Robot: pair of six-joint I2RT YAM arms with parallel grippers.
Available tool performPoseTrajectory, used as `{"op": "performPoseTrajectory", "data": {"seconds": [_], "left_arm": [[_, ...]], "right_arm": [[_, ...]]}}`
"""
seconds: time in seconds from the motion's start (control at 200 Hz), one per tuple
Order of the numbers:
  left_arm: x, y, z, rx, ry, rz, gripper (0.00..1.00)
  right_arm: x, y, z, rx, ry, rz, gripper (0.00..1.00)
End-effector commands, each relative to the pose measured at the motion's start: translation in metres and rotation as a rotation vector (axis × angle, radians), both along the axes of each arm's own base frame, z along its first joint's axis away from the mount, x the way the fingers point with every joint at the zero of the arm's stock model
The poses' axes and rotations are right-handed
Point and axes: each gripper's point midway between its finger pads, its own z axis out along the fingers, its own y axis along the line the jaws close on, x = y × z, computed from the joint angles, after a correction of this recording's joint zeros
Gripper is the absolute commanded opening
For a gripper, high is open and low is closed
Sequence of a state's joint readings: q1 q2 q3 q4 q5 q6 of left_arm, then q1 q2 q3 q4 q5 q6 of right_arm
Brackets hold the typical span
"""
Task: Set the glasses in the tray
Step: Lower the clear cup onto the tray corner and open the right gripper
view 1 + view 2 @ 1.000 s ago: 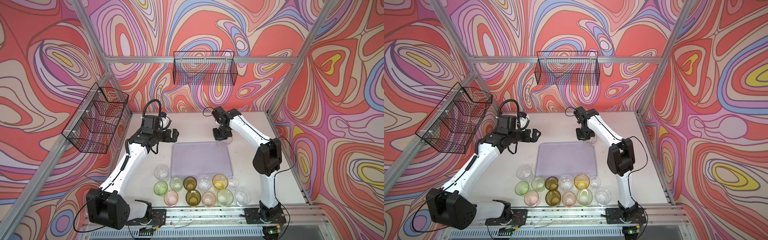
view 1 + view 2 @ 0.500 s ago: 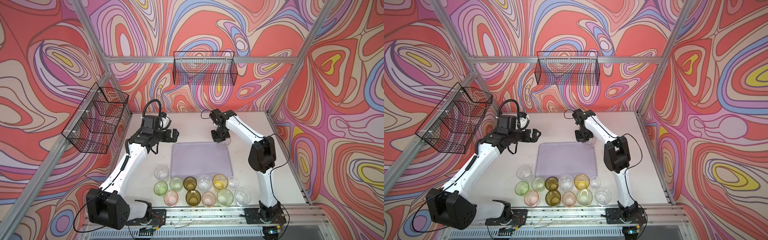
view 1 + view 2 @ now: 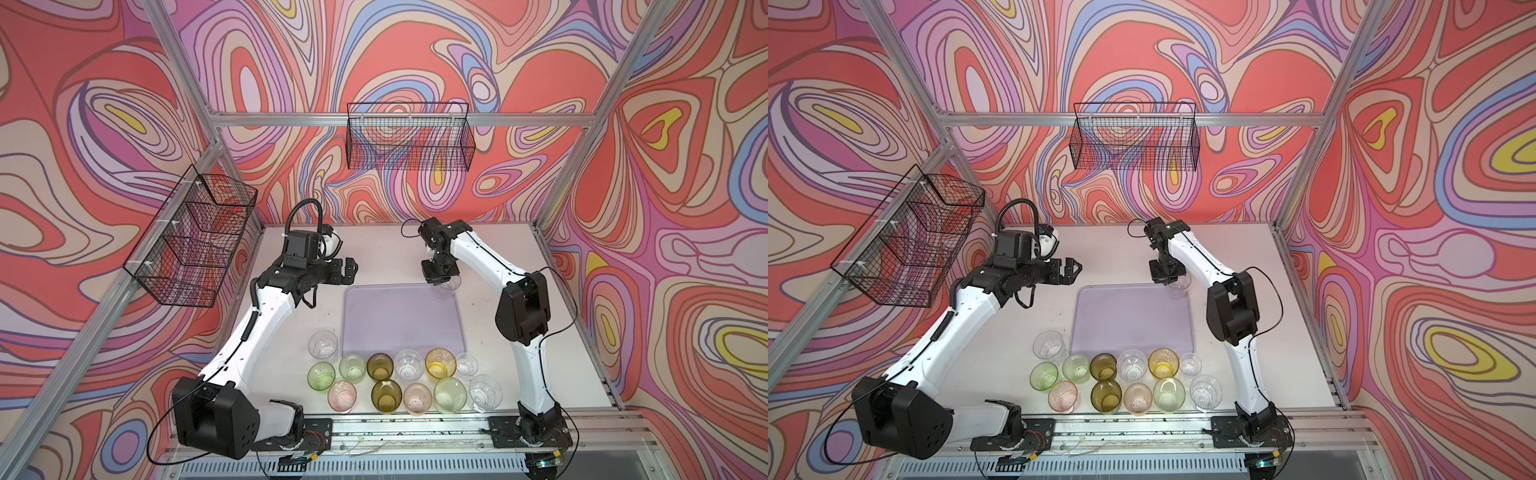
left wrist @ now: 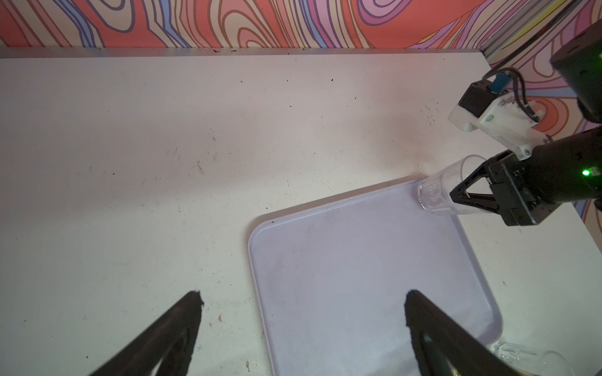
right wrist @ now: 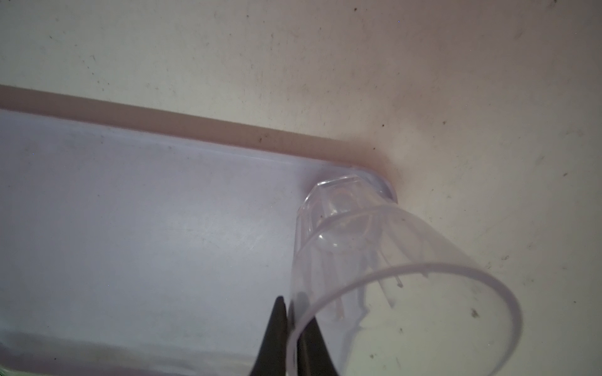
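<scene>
1. Right gripper (image 5: 290, 314) pinches the wall of a clear tumbler (image 5: 391, 260) at its rim, one black finger outside and one inside, the two nearly pressed together on the thin plastic.
2. This clear tumbler leans over the far right corner of the lilac tray (image 3: 399, 320), its faceted base at that corner; whether the base touches the tray floor cannot be told.
3. Left gripper (image 3: 352, 269) hovers over the table (image 3: 386, 249) near the tray's far left corner, jaws spread wide, holding nothing.
4. Twelve other tumblers (image 3: 409, 365) stand upright on the table along the tray's near edge, all outside it: a large clear glass (image 3: 323, 344) beside the near left corner, then two rows that include a green tumbler (image 3: 321, 375), an olive-brown tumbler (image 3: 380, 365), an amber tumbler (image 3: 440, 363) and a pink tumbler (image 3: 342, 395).
</scene>
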State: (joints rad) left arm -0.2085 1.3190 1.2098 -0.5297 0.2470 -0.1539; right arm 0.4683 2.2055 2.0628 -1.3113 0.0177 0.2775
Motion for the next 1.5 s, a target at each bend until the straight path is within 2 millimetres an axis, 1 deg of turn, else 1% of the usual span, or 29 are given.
{"op": "performPoseTrajectory", "data": {"seconds": [0.0,0.346,0.591,0.721,0.816,0.896,0.997,1.092,1.197,1.392,1.497], "left_arm": [[-0.004,0.001,-0.003,-0.008,0.021,-0.001,1.0],[-0.005,0.002,-0.001,-0.006,0.014,0.0,1.0],[-0.005,0.002,0.0,-0.005,0.01,0.002,1.0],[-0.005,0.002,0.001,-0.005,0.009,0.002,1.0],[-0.005,0.002,0.001,-0.005,0.007,0.002,1.0],[-0.005,0.002,0.001,-0.004,0.006,0.002,1.0],[-0.006,0.003,0.002,-0.003,0.005,0.005,1.0],[-0.006,0.003,0.001,0.0,0.005,0.004,1.0],[-0.006,0.005,0.002,0.007,0.003,0.007,1.0],[-0.005,0.005,0.0,0.01,0.007,0.009,1.0],[-0.005,0.005,0.0,0.012,0.013,0.008,1.0]], "right_arm": [[0.002,0.004,-0.004,-0.004,0.006,0.014,0.01],[0.003,0.005,-0.005,0.002,0.007,0.014,0.06],[0.002,0.006,-0.01,0.002,0.019,0.016,0.1],[0.002,0.007,-0.012,0.005,0.023,0.016,0.1],[0.002,0.008,-0.009,0.013,0.019,0.016,0.11],[0.003,0.01,-0.006,0.024,0.012,0.019,0.13],[0.006,0.012,0.003,0.042,-0.02,0.025,0.15],[0.01,0.014,0.017,0.064,-0.066,0.034,0.15],[0.012,0.015,0.033,0.09,-0.121,0.042,0.18],[0.009,0.014,0.062,0.124,-0.201,0.059,0.2],[0.005,0.012,0.077,0.136,-0.235,0.064,0.21]]}}
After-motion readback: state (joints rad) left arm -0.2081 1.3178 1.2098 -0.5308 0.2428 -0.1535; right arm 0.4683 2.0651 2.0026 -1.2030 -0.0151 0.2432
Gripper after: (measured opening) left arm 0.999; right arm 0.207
